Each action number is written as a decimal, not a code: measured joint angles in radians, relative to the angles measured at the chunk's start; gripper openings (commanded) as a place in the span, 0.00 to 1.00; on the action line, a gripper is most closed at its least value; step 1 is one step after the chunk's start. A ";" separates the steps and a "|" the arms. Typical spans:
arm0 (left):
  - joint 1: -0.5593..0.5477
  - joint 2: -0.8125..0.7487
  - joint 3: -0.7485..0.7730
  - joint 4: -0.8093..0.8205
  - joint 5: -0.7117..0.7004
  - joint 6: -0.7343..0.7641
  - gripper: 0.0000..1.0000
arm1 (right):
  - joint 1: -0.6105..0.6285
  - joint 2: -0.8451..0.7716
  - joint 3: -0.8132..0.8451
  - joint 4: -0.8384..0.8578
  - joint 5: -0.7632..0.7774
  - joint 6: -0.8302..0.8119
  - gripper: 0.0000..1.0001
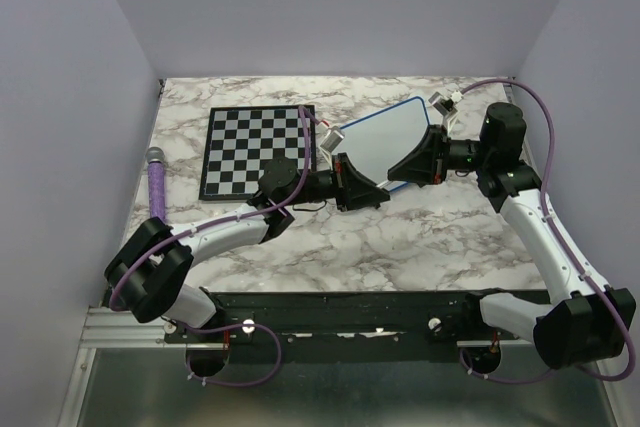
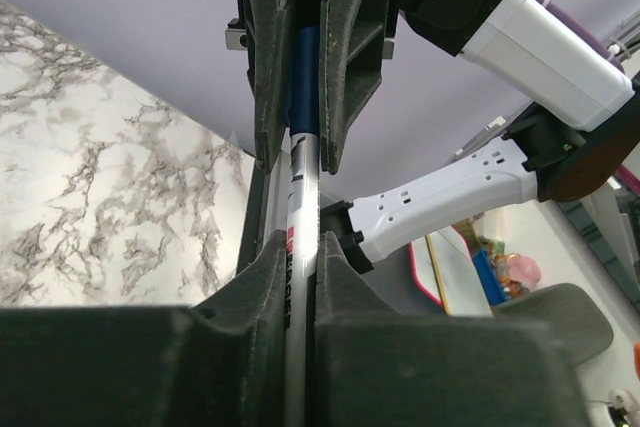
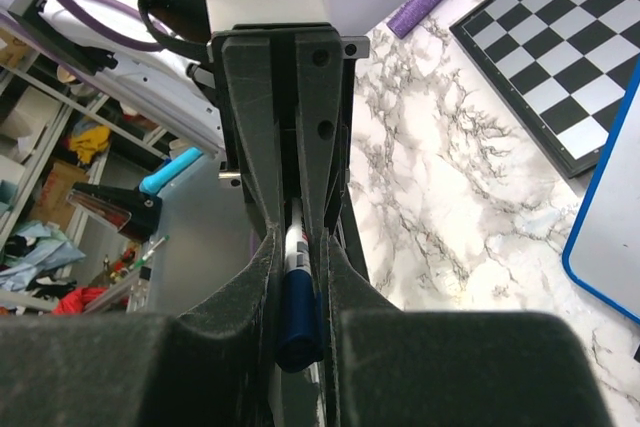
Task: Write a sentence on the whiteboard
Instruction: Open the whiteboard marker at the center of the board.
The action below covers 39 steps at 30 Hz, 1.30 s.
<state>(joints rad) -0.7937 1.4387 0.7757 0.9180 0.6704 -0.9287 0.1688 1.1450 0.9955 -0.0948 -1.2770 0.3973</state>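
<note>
The left claw grips the marker by its white barrel, and the right claw grips its blue cap. The whiteboard lies unwritten on the table, beside the chessboard. Uncapping seems in hand; next, open the right claw, then close it again.

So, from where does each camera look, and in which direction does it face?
Top external: high behind the robot, looking down on the table, whiteboard and chessboard; left arm and right arm show.
Left wrist: on the left arm, facing along the left gripper toward the right gripper.
Right wrist: on the right arm, facing along the right gripper toward the left gripper; chessboard beyond.
Shared: both wrist views show the marker from opposite ends.
</note>
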 measured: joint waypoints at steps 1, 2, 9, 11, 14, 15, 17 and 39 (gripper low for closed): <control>0.001 0.001 0.000 0.004 0.006 0.000 0.00 | 0.000 0.000 0.000 0.000 -0.001 0.002 0.01; 0.001 0.001 0.000 0.007 0.009 -0.002 0.00 | 0.000 0.000 0.000 0.000 -0.003 0.005 0.01; 0.006 0.002 -0.008 0.031 0.019 -0.006 0.00 | 0.001 -0.001 0.000 0.004 -0.010 0.004 0.63; 0.007 0.001 -0.014 0.031 0.020 -0.002 0.00 | 0.001 -0.001 0.000 0.000 -0.008 -0.006 1.00; 0.008 -0.017 -0.019 -0.032 0.018 0.050 0.00 | -0.010 -0.001 0.024 -0.048 0.000 -0.071 1.00; 0.008 -0.031 -0.019 -0.072 0.015 0.077 0.00 | -0.016 -0.001 0.049 -0.084 0.008 -0.108 1.00; 0.010 -0.072 -0.020 -0.175 0.000 0.147 0.00 | -0.036 -0.002 0.121 -0.163 0.026 -0.197 1.00; -0.024 -0.291 0.004 -0.876 -0.089 0.602 0.00 | 0.094 0.014 0.140 -0.558 0.018 -0.959 0.98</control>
<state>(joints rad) -0.8173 1.1473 0.7799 0.0418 0.5812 -0.3271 0.2630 1.1587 1.1351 -0.6533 -1.2591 -0.5621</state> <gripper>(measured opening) 0.164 0.995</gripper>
